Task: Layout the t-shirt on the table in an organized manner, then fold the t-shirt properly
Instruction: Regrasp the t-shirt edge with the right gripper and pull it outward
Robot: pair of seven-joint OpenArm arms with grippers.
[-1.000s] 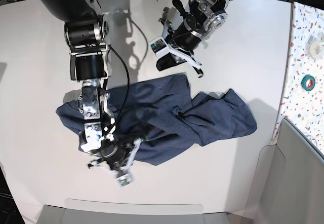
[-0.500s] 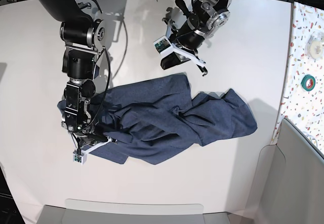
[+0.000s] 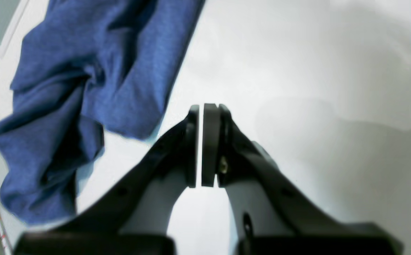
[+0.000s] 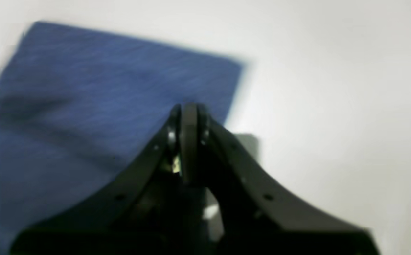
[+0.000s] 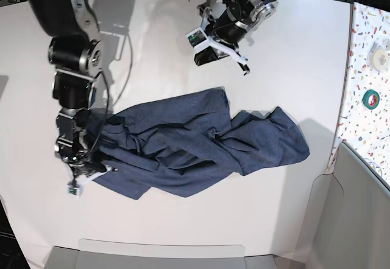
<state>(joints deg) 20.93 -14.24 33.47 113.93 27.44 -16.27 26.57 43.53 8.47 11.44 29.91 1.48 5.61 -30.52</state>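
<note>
shirt [image 5: 201, 144]: still bunched mid-desk [image 5: 183, 38], dragged further toward its left edge — layout unfinished.
right end effector [image 5: 100, 167]: pressed together, pinching hem.
left end effector [image 3: 204, 141]: pressed together, empty — lifted clear.

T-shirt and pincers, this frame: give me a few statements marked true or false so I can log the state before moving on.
1. The t-shirt lies flat and neatly spread on the table. False: it is bunched and creased.
2. The left pincer is shut with nothing between its fingers. True.
3. The left pincer rests on the t-shirt. False: it is over bare table, apart from the cloth.
4. The right pincer is at the t-shirt's edge. True; whether it pinches cloth cannot be told.
5. A roll of green tape sits on the speckled surface beside the table. True.
</note>
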